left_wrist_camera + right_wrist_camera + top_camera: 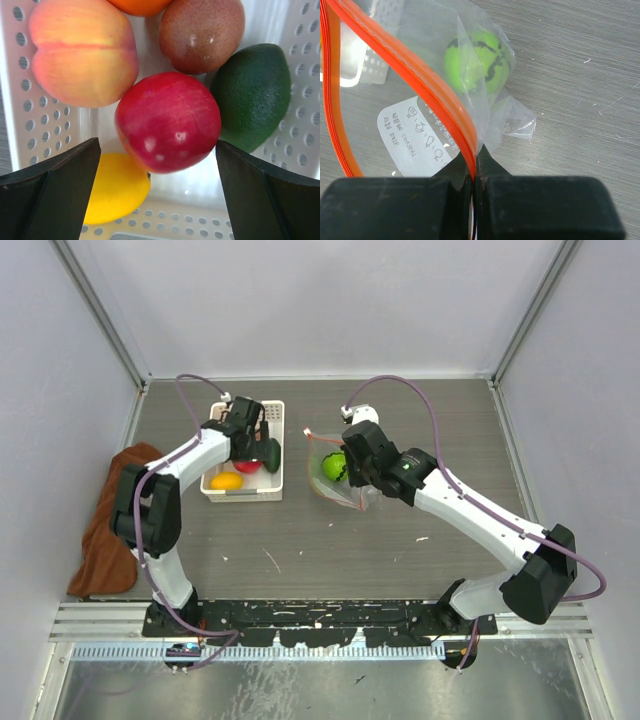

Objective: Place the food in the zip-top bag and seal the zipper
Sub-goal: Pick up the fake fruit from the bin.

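Left wrist view: left gripper (157,155) spread wide, astride magenta-red round toy fruit (167,122) inside white perforated plastic basket (30,125). The right wrist view shows right gripper (475,172) clenched on red-orange zipper strip (420,85) of clear crinkly zip-top bag (515,115); bright green toy fruit (477,62) sits inside, bag on grey table (580,100).

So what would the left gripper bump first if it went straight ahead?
Probably the red fruit, centred between the open fingers of the left gripper in the white basket; how far off is unclear.
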You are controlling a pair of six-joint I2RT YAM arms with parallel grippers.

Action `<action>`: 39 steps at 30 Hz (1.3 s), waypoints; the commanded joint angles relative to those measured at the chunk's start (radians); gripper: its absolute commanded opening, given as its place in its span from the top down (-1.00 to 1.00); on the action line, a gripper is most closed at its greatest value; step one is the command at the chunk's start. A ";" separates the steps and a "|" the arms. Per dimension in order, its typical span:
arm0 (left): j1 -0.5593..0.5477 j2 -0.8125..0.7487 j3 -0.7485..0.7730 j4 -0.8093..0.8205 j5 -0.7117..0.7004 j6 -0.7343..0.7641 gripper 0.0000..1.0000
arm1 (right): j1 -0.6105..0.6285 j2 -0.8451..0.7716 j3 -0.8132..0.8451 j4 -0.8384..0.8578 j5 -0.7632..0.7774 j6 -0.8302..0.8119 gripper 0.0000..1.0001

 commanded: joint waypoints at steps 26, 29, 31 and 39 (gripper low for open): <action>0.005 -0.028 -0.034 0.093 0.035 -0.007 -0.61 | 0.006 -0.004 0.004 0.046 -0.010 -0.017 0.99; 0.005 -0.064 -0.050 0.098 0.047 -0.007 -0.51 | 0.006 -0.007 0.005 0.045 -0.011 -0.014 0.98; 0.004 -0.094 -0.066 0.109 0.054 -0.006 -0.45 | 0.007 -0.010 0.004 0.046 -0.011 -0.013 0.99; 0.005 -0.237 -0.148 0.174 0.139 0.004 -0.27 | 0.006 -0.020 0.003 0.045 -0.004 -0.010 0.99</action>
